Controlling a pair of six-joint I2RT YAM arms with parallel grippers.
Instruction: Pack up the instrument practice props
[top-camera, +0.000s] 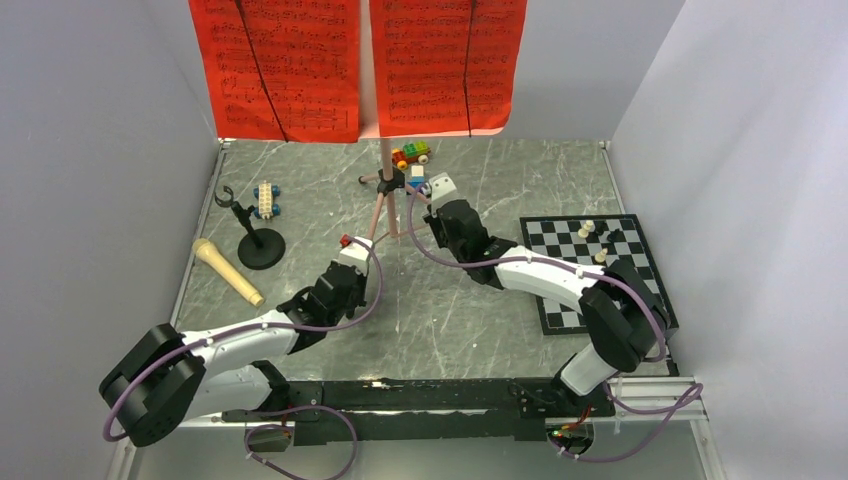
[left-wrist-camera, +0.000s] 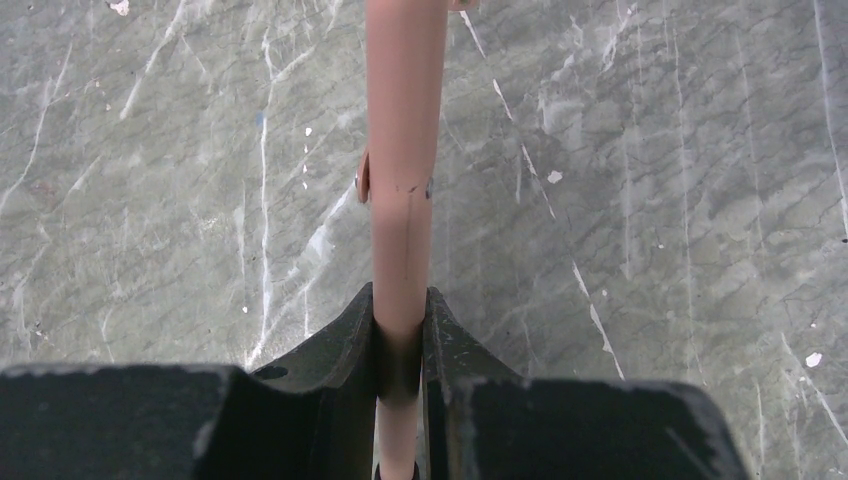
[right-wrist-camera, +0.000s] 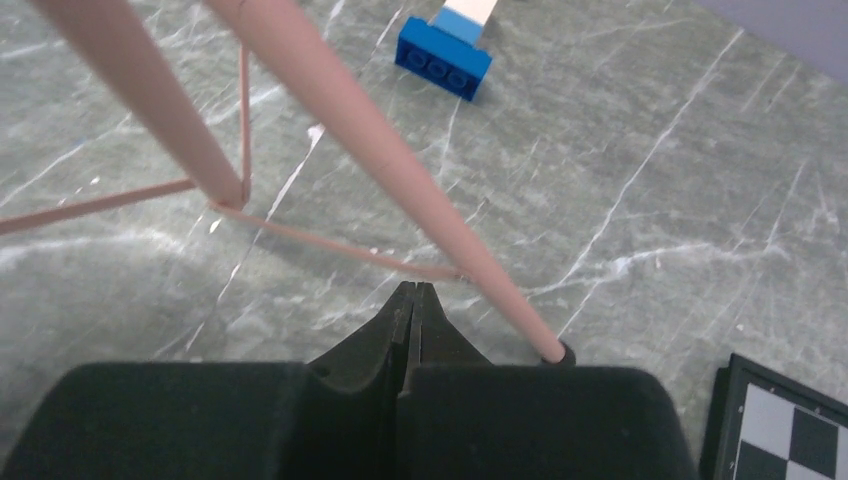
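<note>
1. The music stand is seen upright at the upper middle of the top view, with its tripod legs spread on the grey table.
2. Two red pages are set side by side on its desk along the top edge of that frame.
3. The left gripper is found just left of centre in the top view, at the tripod leg that reaches toward the lower left.
4. In the left wrist view, that pink leg is seen running up the middle of the frame and is clamped between the two black fingers.
5. The right gripper is placed just right of the pole.
6. In the right wrist view its fingers are pressed together, with nothing seen between them.
7. Another leg is seen passing just beside them to the right; whether it is touched cannot be told.
8. The microphone is laid flat at the left of the top view.
9. The mic stand is set upright just beside it, well apart from both grippers.
10. A chessboard with pieces is seen at the right.
11. Toy cars are scattered in the upper part of the table.
12. A blue block is seen beyond the right gripper.
</note>
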